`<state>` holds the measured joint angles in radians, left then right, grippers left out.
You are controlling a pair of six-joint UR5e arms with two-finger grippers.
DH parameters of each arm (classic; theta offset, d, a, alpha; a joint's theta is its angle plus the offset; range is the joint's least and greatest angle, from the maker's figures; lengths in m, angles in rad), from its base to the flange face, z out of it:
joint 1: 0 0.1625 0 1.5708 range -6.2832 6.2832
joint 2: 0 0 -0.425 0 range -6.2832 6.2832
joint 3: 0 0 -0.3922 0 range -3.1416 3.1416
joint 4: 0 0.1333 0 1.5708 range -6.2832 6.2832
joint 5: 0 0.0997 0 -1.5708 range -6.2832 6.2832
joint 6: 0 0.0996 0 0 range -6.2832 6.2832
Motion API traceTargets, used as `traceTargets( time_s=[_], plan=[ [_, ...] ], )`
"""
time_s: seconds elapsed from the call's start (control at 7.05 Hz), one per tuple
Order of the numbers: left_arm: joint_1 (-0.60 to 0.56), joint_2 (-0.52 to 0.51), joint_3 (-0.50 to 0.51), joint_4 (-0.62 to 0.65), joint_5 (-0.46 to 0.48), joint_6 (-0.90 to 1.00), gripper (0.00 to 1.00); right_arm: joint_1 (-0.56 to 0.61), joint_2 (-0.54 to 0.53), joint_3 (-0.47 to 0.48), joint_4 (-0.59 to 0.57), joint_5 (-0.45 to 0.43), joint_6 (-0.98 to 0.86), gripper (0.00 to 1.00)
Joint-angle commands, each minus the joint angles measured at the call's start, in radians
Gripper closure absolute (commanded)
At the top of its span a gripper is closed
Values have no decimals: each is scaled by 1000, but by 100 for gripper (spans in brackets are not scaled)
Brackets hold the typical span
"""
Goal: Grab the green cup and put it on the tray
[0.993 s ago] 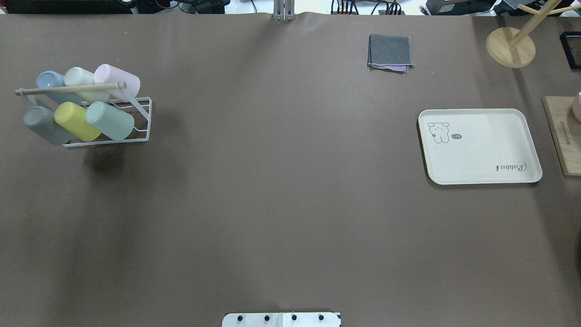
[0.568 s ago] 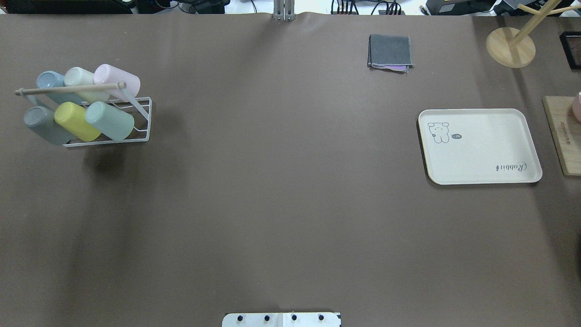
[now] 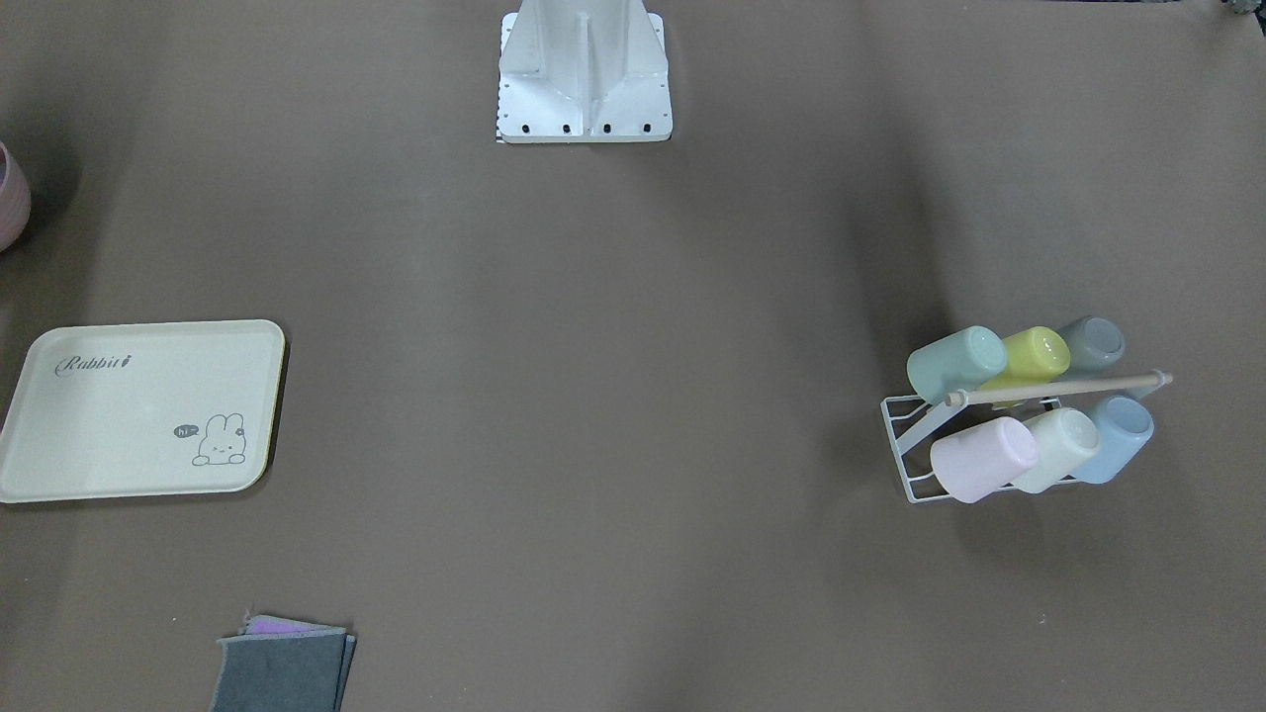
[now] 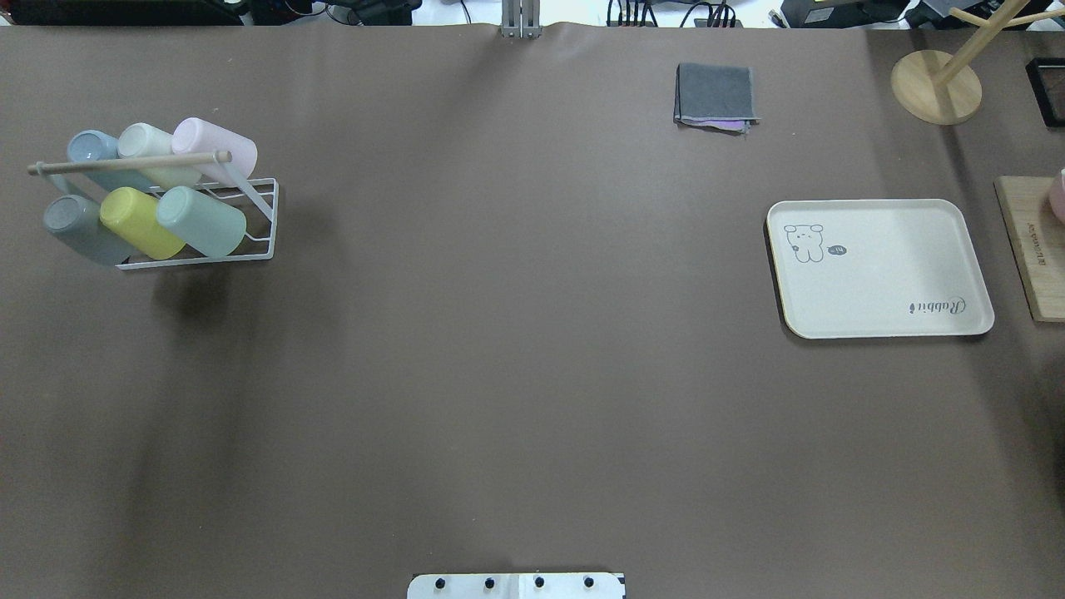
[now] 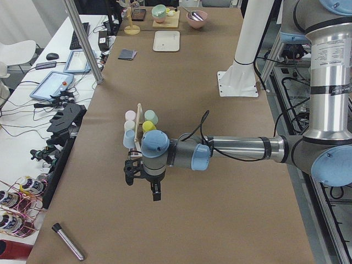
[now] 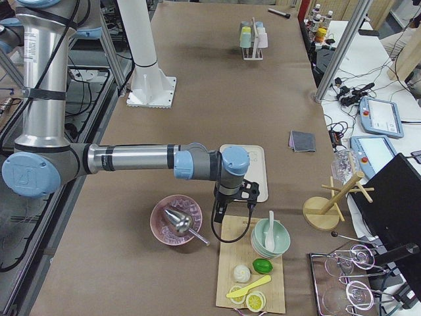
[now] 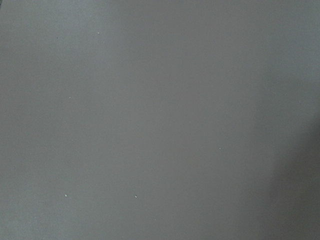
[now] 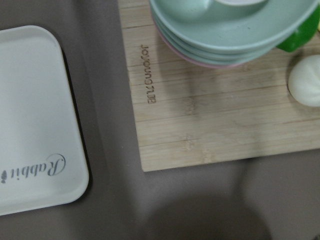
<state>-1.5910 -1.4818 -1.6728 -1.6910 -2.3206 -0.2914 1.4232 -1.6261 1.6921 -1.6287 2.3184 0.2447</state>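
The green cup is a pale mint tumbler lying tilted in the front row of a white wire rack at the table's left, beside a yellow-green cup. It also shows in the front-facing view. The cream "Rabbit" tray lies bare at the right, also in the right wrist view. My left gripper hangs over bare table near the rack, seen only from the side; it is open. My right gripper hangs between tray and wooden board; it is also open.
The rack also holds grey, blue, cream and pink cups under a wooden rod. A folded grey cloth lies at the back. A wooden board with stacked bowls lies right of the tray. A wooden stand is at the far right.
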Motion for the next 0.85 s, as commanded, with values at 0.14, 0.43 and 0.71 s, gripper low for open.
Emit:
traceTargets(
  time_s=[0.14,0.43,0.71],
  plan=[
    [-1,2,-2,2,0,0,2,-107,83,-52,15,2,165,3],
    [-1,-3,-7,2,-3,0,2,-164,98,-203,283,1,274,3],
    [6,-17,-50,39,-5,-20,2,-228,126,-242,360,1,398,3]
  ],
)
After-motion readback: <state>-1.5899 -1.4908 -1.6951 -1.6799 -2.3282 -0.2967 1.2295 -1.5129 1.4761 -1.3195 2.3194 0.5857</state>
